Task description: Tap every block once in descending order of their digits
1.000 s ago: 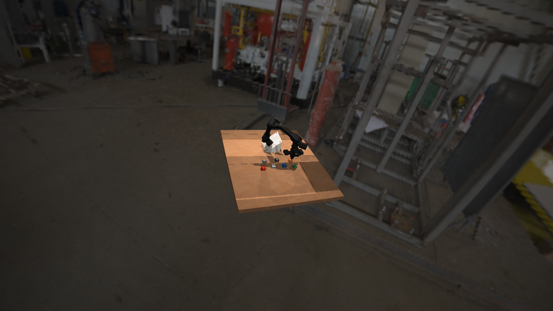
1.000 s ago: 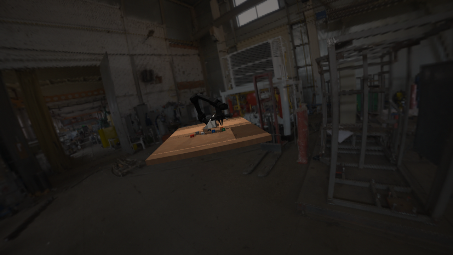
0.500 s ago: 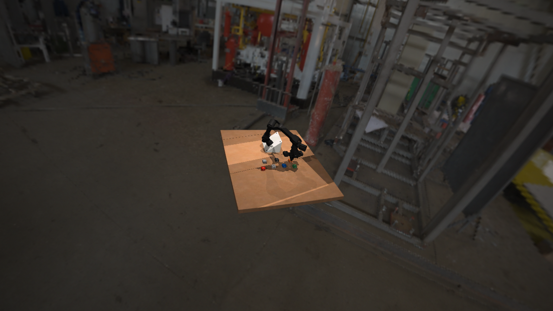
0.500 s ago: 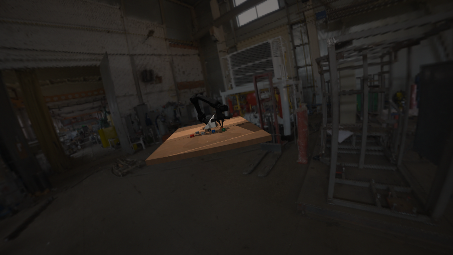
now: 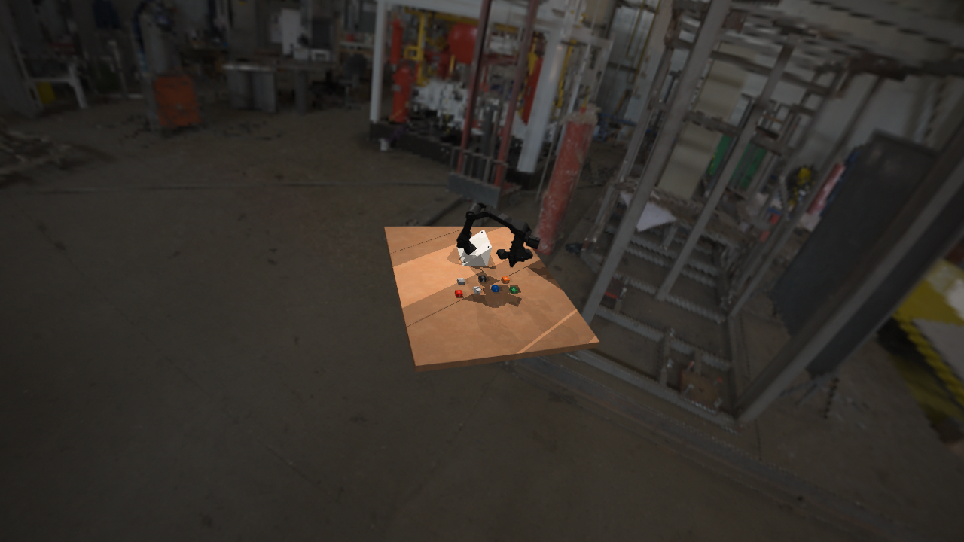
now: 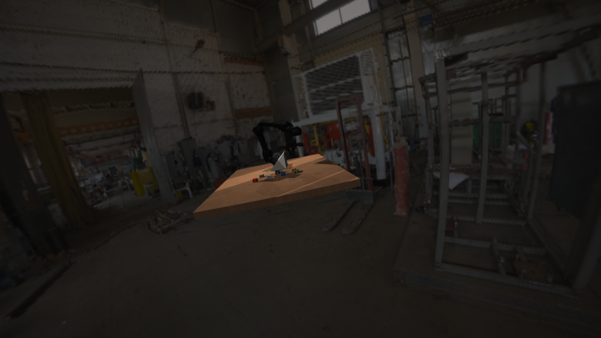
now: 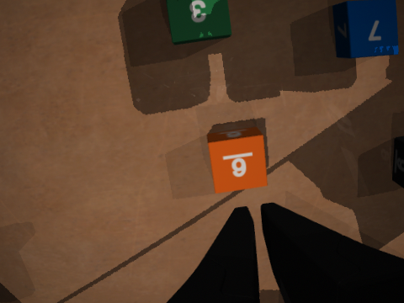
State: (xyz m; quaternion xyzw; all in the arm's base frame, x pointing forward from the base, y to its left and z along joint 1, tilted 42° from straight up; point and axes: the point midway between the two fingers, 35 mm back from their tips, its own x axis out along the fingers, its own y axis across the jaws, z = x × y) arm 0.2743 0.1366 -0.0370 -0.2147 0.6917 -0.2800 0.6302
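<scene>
My gripper (image 5: 510, 264) (image 7: 255, 218) is shut and empty, above the table. In the wrist view its tips show just below the orange block (image 5: 505, 279) (image 6: 294, 169) (image 7: 225, 178), apart from it; its barred digit looks like 6, though 9 is possible. The green block (image 5: 514, 289) (image 6: 296, 171) (image 7: 181, 27) shows 3. The blue block (image 5: 495, 288) (image 6: 282, 173) (image 7: 359, 25) shows 7. A black block (image 5: 482, 278) (image 7: 399, 170) is cut off at the wrist view's right edge. A white block (image 5: 476, 290), a grey block (image 5: 461, 281) and a red block (image 5: 458, 293) (image 6: 255, 180) have unreadable digits.
The wooden table (image 5: 471, 340) (image 6: 252, 197) carries the blocks. A white angular piece (image 5: 480, 249) (image 6: 280, 162) stands by the arm's base, behind the blocks. Shadows cross the table top.
</scene>
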